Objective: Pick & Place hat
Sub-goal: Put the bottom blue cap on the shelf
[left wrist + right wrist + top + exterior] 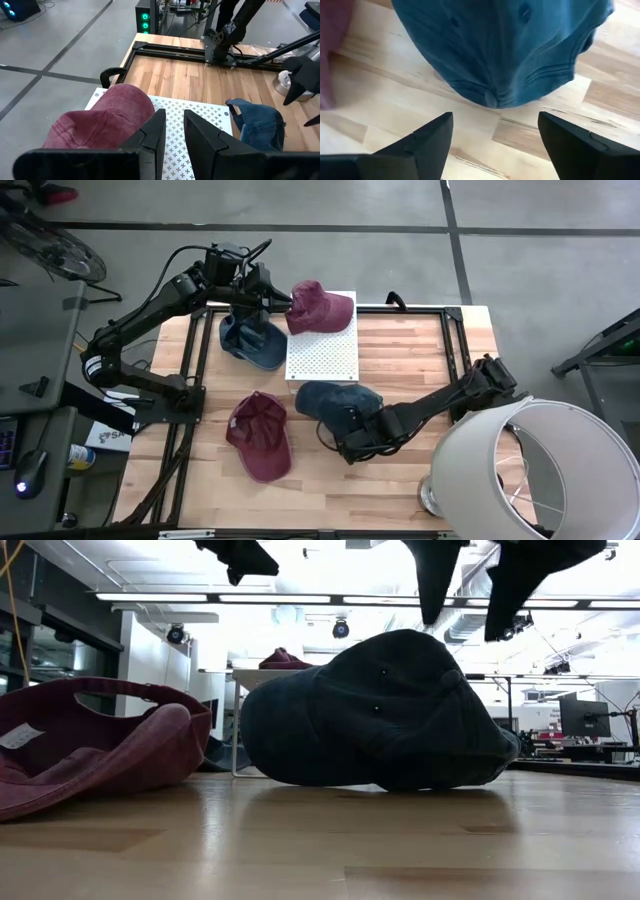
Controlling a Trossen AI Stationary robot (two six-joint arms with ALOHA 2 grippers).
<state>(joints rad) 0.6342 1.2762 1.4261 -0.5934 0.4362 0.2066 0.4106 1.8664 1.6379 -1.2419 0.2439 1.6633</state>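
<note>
Target hat: a dark blue cap [335,405] lies crown up on the wooden table [420,360], near centre, just touching the near edge of the white perforated board [322,348].
Right gripper: the right gripper [492,145] hangs directly above this cap with its fingers spread wide and nothing between them.
Left gripper: the left gripper [174,132] is at the far left of the board, fingers close together with a narrow gap, empty as far as the wrist view shows.
Handling: judged light, soft and collapsible; the cloth will fold under pressure, so a pinch should gather fabric, not push it flat.
Grasp point: the crown seam near the top button [491,98], or the stiffer brim, appears most secure.
Other hats: a maroon cap [320,307] rests on the board's far edge; a second maroon cap [260,437] lies upturned at near left; another blue cap [250,342] lies left of the board.
Containers: the upturned maroon cap holds nothing visible; the white lampshade [540,470] at near right is empty as far as can be seen.
</note>
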